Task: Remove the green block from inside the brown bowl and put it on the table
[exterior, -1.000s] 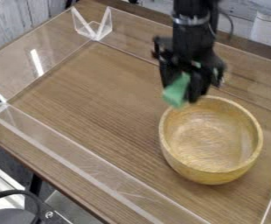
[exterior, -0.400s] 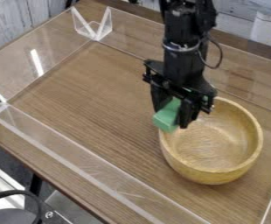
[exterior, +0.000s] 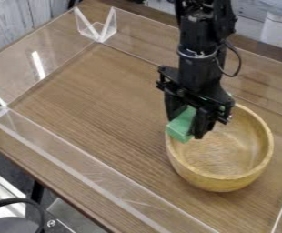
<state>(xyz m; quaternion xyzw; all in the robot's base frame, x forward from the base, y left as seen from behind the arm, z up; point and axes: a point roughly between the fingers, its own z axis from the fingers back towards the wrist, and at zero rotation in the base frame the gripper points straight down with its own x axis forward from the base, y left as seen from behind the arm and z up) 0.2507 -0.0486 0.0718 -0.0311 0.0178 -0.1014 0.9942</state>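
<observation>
My gripper (exterior: 191, 129) points straight down, shut on the green block (exterior: 179, 133). The block hangs at the fingertips, just above the left rim of the brown bowl (exterior: 228, 150). This bowl is round, of light tan wood, and sits at the right of the table (exterior: 95, 100); its inside shows bare wood. The black arm rises from the gripper toward the top of the picture and hides part of the bowl's far rim.
Low clear acrylic walls (exterior: 71, 162) edge the tabletop along the front and left. A small clear acrylic piece (exterior: 98, 27) stands at the back left corner. Bare wood-grain tabletop spreads to the left of the bowl.
The gripper, still shut on the green block, has come down and toward the camera, from above the bowl's far left rim to low over its near left rim.
</observation>
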